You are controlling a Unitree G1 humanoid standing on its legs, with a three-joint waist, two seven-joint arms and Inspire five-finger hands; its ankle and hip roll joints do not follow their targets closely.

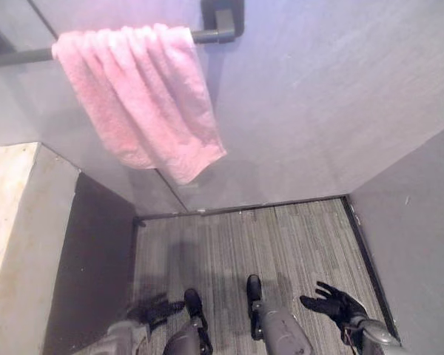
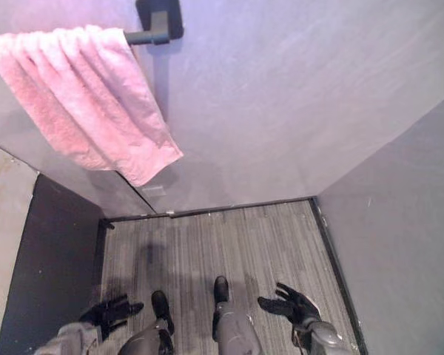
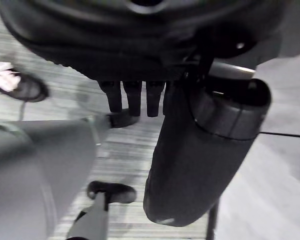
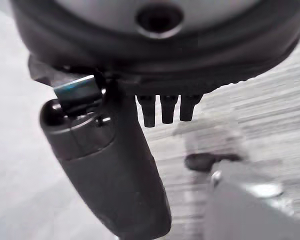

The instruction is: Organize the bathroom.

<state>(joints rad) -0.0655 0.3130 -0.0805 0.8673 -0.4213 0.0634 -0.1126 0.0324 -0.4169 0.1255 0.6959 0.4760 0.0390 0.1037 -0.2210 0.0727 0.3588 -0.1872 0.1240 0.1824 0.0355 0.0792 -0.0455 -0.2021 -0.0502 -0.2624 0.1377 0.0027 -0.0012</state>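
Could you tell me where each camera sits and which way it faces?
Left eye view: head, looking down at pink towel on towel bar, wall, striped floor; both hands low.
Right eye view: same scene.
Left wrist view: along open left hand toward floor.
Right wrist view: along open right hand toward floor.
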